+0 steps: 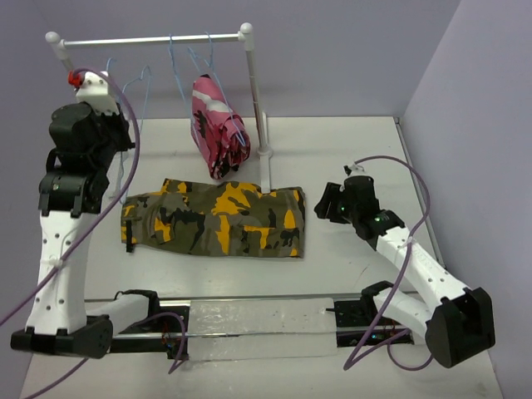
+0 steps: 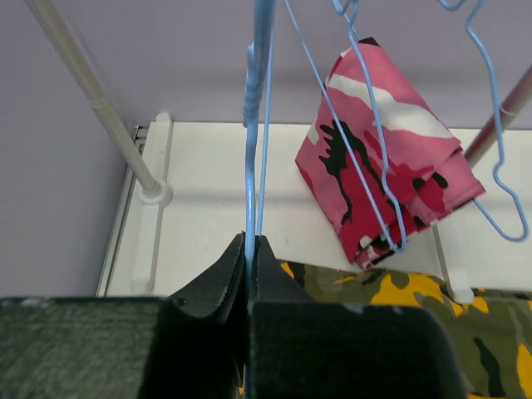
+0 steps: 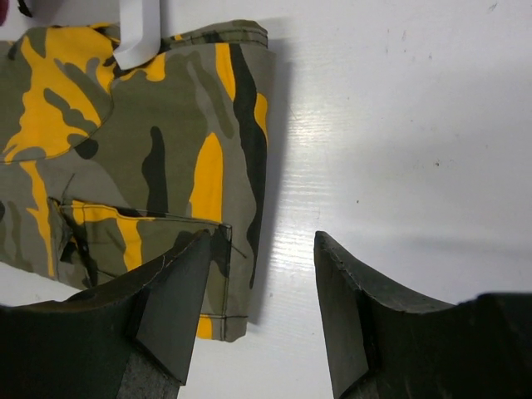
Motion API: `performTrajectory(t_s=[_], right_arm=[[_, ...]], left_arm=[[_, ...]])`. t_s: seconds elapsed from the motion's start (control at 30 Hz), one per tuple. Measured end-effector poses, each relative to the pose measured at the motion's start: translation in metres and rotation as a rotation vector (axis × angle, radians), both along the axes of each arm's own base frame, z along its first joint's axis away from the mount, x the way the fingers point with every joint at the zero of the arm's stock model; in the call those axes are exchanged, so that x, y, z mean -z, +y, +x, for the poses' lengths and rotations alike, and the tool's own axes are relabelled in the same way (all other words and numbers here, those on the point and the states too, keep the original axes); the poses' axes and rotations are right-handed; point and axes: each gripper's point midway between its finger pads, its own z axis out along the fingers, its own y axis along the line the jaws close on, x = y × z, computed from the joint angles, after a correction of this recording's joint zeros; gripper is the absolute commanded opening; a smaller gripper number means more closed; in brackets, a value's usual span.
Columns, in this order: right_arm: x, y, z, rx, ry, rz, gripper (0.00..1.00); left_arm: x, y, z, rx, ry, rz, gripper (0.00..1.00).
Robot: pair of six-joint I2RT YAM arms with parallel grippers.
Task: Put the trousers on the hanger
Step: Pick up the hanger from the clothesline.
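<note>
The trousers (image 1: 216,218), olive camouflage with black and orange-yellow patches, lie folded flat on the table in the middle. My left gripper (image 2: 249,245) is raised at the left end of the rail. It is shut on the thin wire of a light-blue hanger (image 2: 258,125), which runs up from between its fingertips. My right gripper (image 3: 262,241) is open and low by the trousers' (image 3: 125,125) right edge. Its left finger is over the cloth's corner and its right finger over bare table. Nothing is between the fingers.
A white rail stand (image 1: 150,39) crosses the back, with its post (image 1: 258,108) planted just behind the trousers. A pink, white and black camouflage garment (image 1: 214,125) hangs from it on a blue hanger, beside other blue hangers (image 2: 499,166). Walls close off the back and right.
</note>
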Motion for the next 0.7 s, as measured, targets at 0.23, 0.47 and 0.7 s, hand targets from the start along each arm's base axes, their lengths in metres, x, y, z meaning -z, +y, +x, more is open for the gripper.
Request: performTrajectory(t_s=[0.23,0.47,0.7], right_arm=[[-0.058,0.006,-0.002,-0.015,-0.119,0.056,0.62],[-0.148,0.038,-0.01,-0.098,-0.275,0.153,0.63],[-0.199,0.092,-0.04,-0.222,-0.332,0.285,0.63]], left_arm=[[-0.029,-0.002,-0.055,0.039,-0.096,-0.036,0.0],[-0.046,-0.011,-0.108,0.126,-0.17,-0.052,0.0],[-0.032,-0.044,-0.159,0.347,-0.209,-0.088,0.0]])
